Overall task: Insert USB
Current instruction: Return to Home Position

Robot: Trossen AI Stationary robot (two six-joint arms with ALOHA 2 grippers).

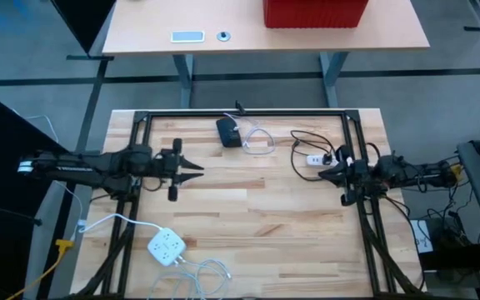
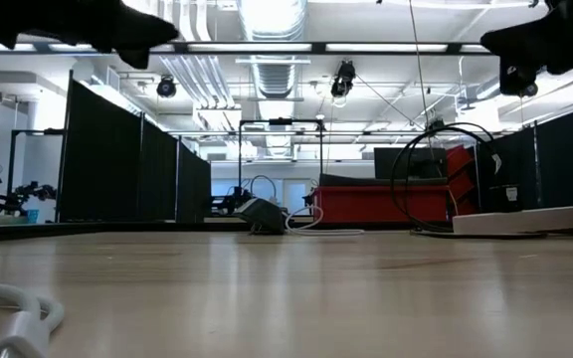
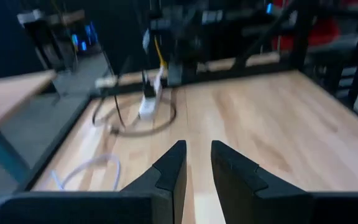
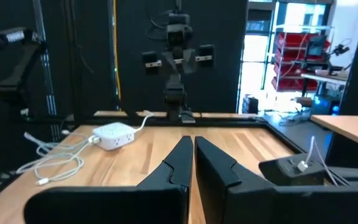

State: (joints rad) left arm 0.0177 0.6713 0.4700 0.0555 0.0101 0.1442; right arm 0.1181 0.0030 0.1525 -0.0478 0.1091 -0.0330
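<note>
Gripper of left arm point(image 1: 200, 171) above light wooden tabletop point(image 1: 257, 217), fingers slightly apart, empty; gripper of right arm point(image 1: 323, 175) closed, empty, long white outlet extension point(image 1: 315, 159) just beside it.

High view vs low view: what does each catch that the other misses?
Only high: the white outlet extension in the near left corner of the table, plus the left gripper and right gripper, both empty above it. Only low: the room beyond, with ceiling lights and black partitions; the arms are just dark shapes at its top. Both: the black outlet extension at the far edge and a second white outlet extension near the right gripper.
</note>
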